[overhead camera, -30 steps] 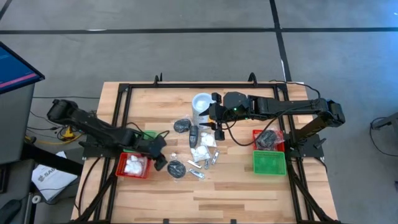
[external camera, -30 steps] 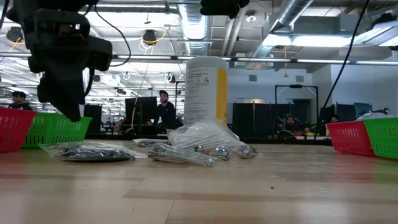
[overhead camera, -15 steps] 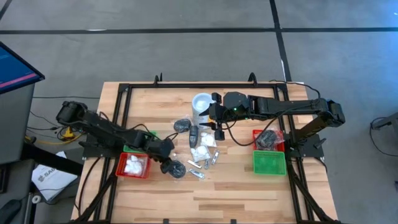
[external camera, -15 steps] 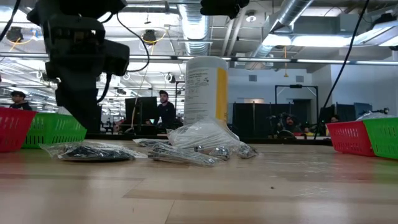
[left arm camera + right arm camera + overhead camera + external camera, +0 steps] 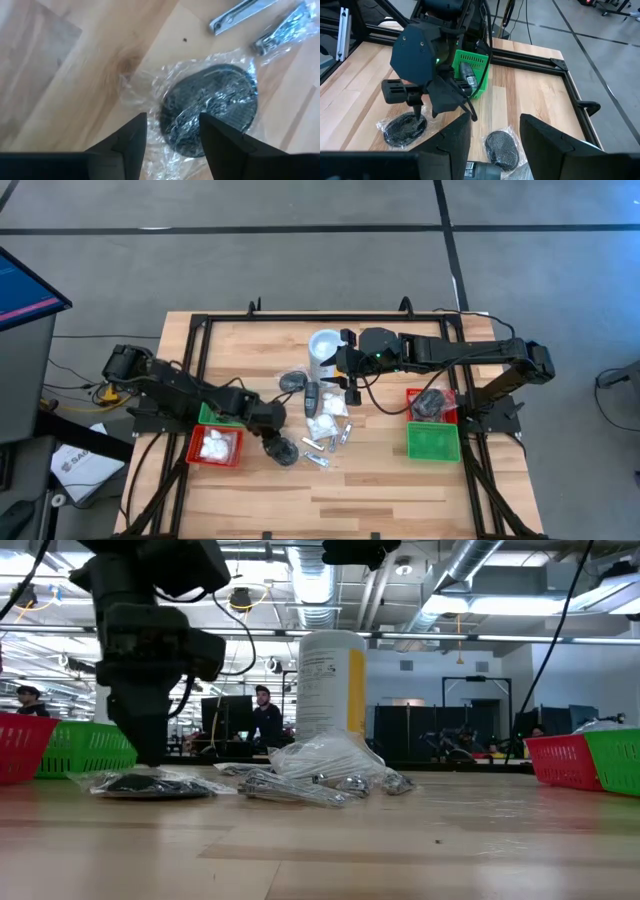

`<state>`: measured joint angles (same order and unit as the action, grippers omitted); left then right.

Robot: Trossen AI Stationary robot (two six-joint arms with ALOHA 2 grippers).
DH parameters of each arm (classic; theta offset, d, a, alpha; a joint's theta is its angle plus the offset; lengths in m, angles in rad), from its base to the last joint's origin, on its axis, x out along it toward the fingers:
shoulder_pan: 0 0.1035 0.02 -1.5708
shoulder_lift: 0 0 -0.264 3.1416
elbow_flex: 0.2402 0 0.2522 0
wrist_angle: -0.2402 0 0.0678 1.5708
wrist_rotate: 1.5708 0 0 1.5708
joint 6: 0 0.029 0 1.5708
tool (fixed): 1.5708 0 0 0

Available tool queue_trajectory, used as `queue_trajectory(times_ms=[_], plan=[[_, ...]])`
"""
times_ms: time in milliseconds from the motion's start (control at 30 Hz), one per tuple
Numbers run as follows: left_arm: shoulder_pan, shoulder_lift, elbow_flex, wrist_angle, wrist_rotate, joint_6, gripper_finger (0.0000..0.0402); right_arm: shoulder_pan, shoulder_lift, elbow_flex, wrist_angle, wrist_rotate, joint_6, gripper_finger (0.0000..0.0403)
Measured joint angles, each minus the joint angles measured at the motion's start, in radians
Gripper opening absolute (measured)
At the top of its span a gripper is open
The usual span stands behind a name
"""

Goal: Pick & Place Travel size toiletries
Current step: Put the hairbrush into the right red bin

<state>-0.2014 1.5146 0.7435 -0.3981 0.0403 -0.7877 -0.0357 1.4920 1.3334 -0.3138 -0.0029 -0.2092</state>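
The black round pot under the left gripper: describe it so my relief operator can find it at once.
Start at the tall white canister near the table's middle, then look toward the front edge, past the pile of packets. The black round pot lies flat in crinkled clear wrap, directly beneath the left gripper. Unlike the other black pot beside the canister, it sits nearest the red tray.

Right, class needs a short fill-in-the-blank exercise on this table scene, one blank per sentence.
1. The left gripper hangs over a black round pot wrapped in clear ____.
2. The white canister has a ____ label.
3. On the robot's right side, the green tray sits next to a ____ tray.

Missing words: plastic; yellow; red
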Motion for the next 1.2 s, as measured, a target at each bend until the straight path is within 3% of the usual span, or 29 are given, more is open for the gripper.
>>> queue_trajectory(times_ms=[267, 1200], plan=[[0.014, 0.0, 0.007, -0.098, -0.019, 0.022, 0.0161, 0.0, 0.0, 0.0, -0.006, 0.0, 0.0, 0.0159], [0.008, 0.0, 0.006, -0.077, -0.01, 0.041, 0.0159, 0.0, 0.0, 0.0, -0.016, 0.0, 0.0, 0.0159]])
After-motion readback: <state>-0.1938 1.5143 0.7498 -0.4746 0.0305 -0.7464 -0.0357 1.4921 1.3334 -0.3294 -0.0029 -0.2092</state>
